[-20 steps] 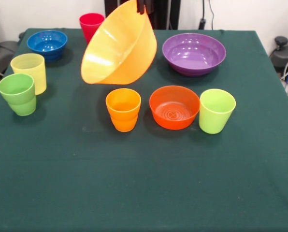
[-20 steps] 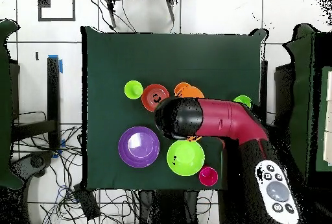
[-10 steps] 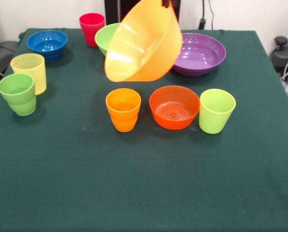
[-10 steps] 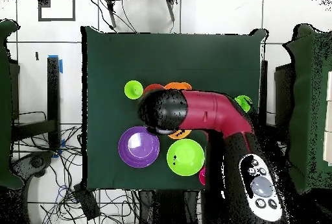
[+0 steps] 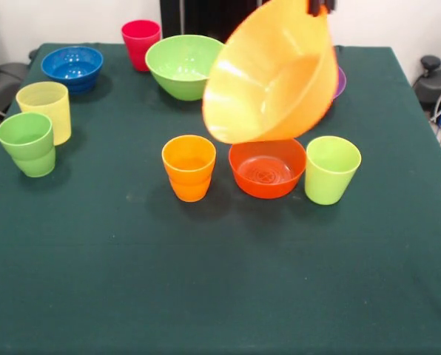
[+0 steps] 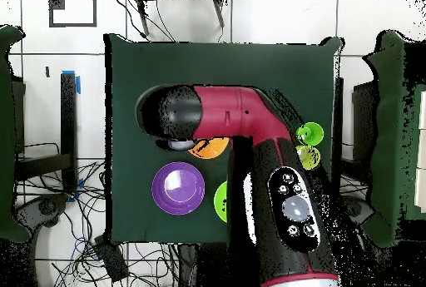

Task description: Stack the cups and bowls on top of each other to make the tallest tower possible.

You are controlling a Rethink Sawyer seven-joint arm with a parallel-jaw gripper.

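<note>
The very large orange bowl [image 5: 272, 74] hangs tilted in the air, its opening facing up and left, above the small red-orange bowl [image 5: 267, 170]. My gripper [image 5: 319, 8] is shut on its upper rim at the top edge. Beside the red-orange bowl stand the orange cup [image 5: 189, 167] and the lime green cup [image 5: 331, 168]. The medium green bowl [image 5: 183, 65], red cup [image 5: 140, 33] and blue bowl [image 5: 72, 66] sit at the back. The green cup [image 5: 28, 143] and pale yellow cup [image 5: 45, 109] are at the left. Only a sliver of the purple bowl [image 5: 340, 81] shows in front; overhead it [image 6: 178, 188] is in full view.
The dark green tablecloth [image 5: 206, 296] covers the whole table. In the overhead view my arm [image 6: 250, 134] hides the middle of the table and the gripper. Dark equipment and cables [image 5: 435, 85] sit off the table's right edge.
The orange bowl has travelled to the right in the front view with the gripper. It uncovered the green bowl and now hides most of the purple one.
</note>
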